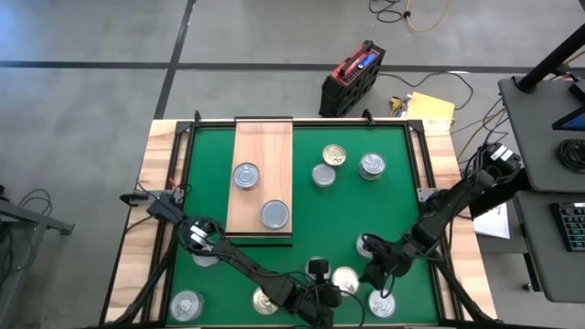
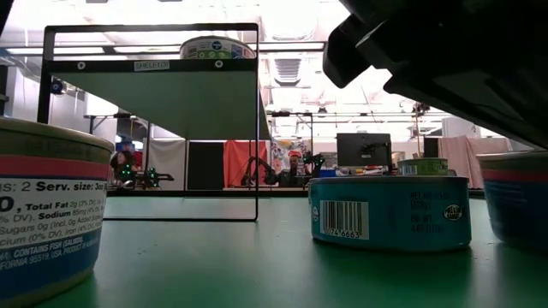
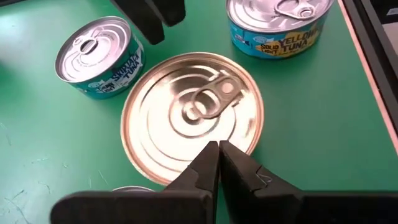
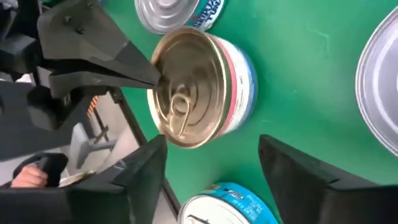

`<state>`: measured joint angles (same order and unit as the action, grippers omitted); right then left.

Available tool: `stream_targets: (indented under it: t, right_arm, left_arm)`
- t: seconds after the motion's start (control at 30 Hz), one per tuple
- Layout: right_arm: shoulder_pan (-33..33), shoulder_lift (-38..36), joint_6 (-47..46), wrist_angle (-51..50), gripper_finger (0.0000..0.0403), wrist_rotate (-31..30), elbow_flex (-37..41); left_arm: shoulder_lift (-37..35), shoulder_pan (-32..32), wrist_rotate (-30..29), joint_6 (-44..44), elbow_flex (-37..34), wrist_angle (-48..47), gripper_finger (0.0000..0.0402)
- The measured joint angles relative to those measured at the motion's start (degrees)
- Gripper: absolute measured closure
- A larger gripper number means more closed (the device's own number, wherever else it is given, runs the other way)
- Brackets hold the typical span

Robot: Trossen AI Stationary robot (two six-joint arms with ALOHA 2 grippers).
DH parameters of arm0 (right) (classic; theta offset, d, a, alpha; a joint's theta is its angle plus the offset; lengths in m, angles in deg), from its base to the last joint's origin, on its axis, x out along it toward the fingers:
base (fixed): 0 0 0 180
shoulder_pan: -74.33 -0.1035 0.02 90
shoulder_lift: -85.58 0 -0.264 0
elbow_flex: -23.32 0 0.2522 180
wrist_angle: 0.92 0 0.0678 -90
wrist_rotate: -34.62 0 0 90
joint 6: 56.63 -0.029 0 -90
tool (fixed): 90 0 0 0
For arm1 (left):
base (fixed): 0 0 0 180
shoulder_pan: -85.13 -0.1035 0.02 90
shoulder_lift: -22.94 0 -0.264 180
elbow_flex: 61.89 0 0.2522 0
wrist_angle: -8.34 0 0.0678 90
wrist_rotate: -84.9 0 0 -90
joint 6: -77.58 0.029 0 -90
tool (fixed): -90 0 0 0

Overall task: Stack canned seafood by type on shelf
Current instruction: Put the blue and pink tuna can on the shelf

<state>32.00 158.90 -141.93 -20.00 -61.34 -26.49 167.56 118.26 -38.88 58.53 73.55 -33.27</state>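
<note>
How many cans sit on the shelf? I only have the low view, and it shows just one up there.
Observer: Two, a silver-lidded can and a second silver-lidded can, set apart on the shelf.
Operator: Where is the left gripper?
Observer: The left gripper is shut, with its tip over a gold-lidded can on the green mat.
Operator: And the right one?
Observer: The right gripper is open and faces that same can from the side.
</note>
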Motion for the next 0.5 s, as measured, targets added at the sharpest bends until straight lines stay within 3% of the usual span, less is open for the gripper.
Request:
stream_targets:
  t: [0.27,0.5]
  right_arm:
    - [-0.66,0.00,-0.29,0.06,0.0100,-3.74,0.00]
    - [-0.68,1.04,-0.39,0.95,0.0081,-4.87,0.00]
  left_arm:
    - [-0.02,0.19,0.02,-0.46,-0.14,0.04,0.0402]
    - [-0.02,0.36,0.02,-1.15,-0.18,0.20,0.0402]
